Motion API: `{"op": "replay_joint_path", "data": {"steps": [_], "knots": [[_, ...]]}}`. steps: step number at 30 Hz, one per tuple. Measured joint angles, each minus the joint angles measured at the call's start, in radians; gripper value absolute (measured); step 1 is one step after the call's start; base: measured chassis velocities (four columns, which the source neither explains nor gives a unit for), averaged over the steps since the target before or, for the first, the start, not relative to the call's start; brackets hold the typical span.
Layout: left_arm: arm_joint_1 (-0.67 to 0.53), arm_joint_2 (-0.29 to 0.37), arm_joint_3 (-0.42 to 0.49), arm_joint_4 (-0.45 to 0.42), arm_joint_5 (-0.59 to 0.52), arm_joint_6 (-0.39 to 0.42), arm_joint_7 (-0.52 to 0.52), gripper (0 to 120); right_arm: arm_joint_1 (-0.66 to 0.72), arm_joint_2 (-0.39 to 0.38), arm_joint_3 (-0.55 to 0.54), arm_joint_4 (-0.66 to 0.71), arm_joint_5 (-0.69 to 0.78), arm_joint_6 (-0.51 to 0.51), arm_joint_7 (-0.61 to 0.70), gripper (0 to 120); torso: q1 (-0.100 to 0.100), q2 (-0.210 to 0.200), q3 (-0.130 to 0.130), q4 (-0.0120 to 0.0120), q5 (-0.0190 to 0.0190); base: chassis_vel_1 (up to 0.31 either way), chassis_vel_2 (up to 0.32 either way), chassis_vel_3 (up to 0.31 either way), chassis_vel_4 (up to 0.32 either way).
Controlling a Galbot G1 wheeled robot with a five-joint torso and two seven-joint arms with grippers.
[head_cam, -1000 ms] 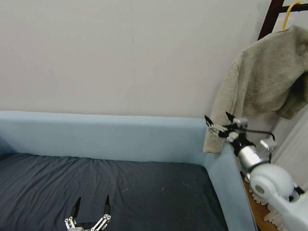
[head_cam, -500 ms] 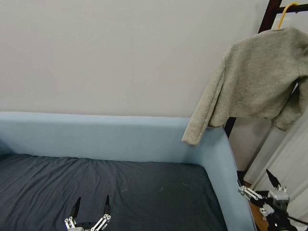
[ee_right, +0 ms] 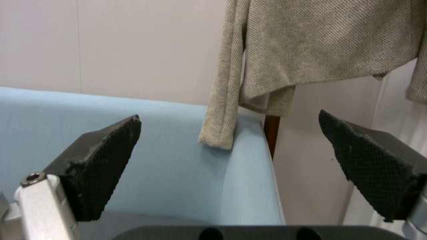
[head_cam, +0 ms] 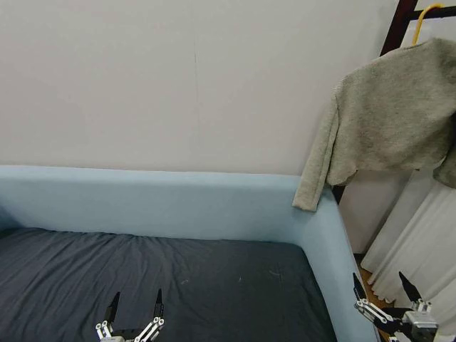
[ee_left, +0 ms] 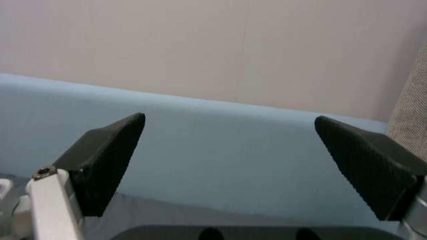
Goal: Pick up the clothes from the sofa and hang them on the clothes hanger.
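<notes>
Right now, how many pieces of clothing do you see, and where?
1. The grey sweater hangs on the yellow hanger past the right end of the sofa. Parts of the seat out of view may hold more.

A plain pale wall [head_cam: 178, 78] rises behind the light-blue sofa [head_cam: 157, 206], white curtains [head_cam: 420, 242] at right.

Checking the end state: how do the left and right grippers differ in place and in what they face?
Left gripper hangs over the dark seat cushion; right gripper sits beyond the blue armrest, below the hung grey sweater. Left gripper faces the sofa back; right gripper faces the sweater's sleeve. Both are open and empty.
</notes>
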Motion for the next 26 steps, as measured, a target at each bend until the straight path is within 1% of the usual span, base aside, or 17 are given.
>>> {"op": "replay_joint_path", "data": {"steps": [26], "knots": [[0.0, 0.0, 0.0, 0.0, 0.0, 0.0, 0.0, 100, 0.005, -0.005, -0.011, -0.002, -0.005, -0.004, 0.002, 100, 0.0, 0.0, 0.0, -0.0001, 0.0001, 0.0, 0.0, 0.0, 0.0]]}}
